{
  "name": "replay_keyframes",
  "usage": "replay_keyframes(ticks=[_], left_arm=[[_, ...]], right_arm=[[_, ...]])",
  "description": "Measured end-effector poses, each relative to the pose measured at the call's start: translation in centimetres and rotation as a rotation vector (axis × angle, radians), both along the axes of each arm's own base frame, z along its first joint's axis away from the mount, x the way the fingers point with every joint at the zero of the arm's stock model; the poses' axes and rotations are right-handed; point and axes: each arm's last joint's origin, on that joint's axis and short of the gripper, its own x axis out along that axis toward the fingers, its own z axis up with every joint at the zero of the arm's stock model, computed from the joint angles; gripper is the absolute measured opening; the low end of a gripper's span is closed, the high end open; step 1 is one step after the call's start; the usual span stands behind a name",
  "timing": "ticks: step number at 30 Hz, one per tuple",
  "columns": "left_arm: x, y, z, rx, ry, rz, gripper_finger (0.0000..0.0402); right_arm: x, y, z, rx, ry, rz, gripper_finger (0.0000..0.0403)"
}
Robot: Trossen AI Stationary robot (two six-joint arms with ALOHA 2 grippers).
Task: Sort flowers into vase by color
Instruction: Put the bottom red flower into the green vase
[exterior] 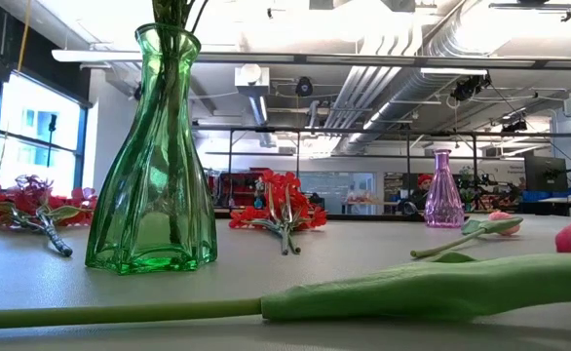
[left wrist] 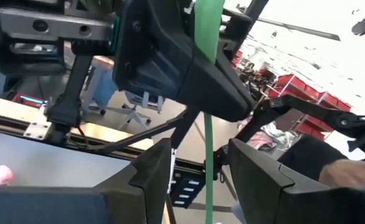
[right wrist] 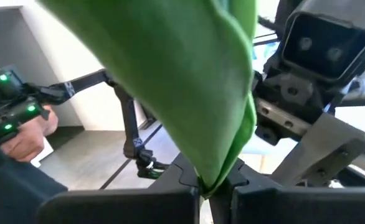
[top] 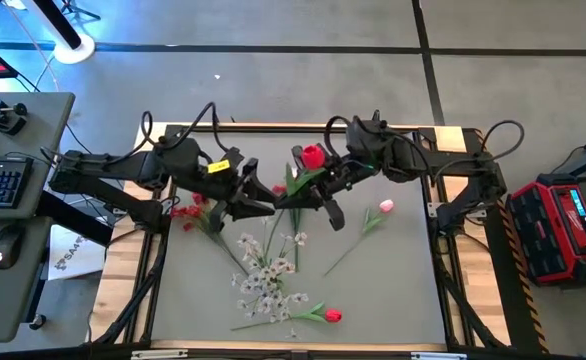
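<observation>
Pinching a red tulip (top: pixel 313 156) by its leaf, right gripper (top: pixel 318 184) clamped shut; stem hanging between left gripper's (top: pixel 264 198) parted fingers, nearer for the handover.

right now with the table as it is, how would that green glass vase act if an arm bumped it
The green glass vase looks tall with a narrow neck above a wider base, so a knock near the top would probably tip it. It looks like glass, so likely heavy for its size and breakable if it falls. The stems in its neck may shift with it.
</observation>
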Motion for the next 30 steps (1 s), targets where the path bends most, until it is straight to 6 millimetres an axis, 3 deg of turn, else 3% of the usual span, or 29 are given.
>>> replay_keyframes(ticks=[12,30], left_arm=[[2.3,-0.5,-1.4,0.013,0.015,-0.072,0.0145],[2.1,-0.4,-1.0,0.074,-0.034,-0.063,0.005]], right_arm=[[0.0,-0.7,-0.1,-0.016,-0.001,-0.018,0.0],[0.0,-0.6,-0.5,0.011,0.054,0.03,0.0]])
